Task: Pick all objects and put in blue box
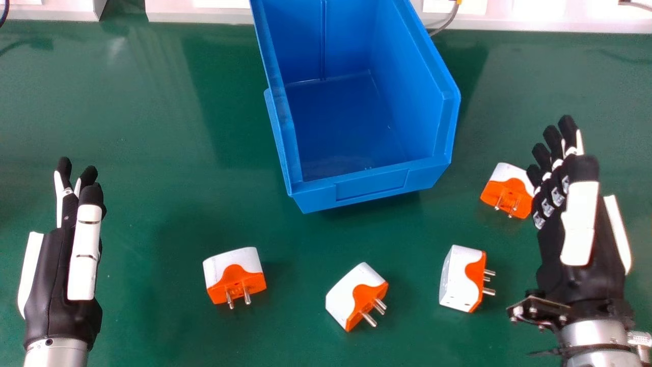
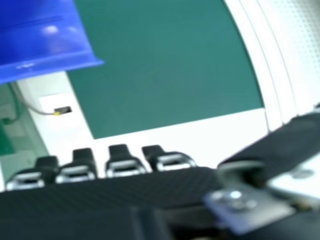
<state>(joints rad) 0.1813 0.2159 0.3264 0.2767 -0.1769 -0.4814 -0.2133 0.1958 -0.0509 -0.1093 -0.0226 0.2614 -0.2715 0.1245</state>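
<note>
Toward the right of the head view, my right hand is open, its fingers beside an orange and white plug adapter; whether they touch is unclear. In the right hand view, my right hand shows straight fingers and nothing held. My left hand is open at the left of the head view, holding nothing. Three more adapters lie on the green table: one left of centre, one near the centre front, one farther right. The blue box stands at the back centre with nothing inside.
A white ledge runs along the back of the green table. A grey cable lies behind the blue box's right side. In the right hand view, the blue box is in a corner and a white border edges the green surface.
</note>
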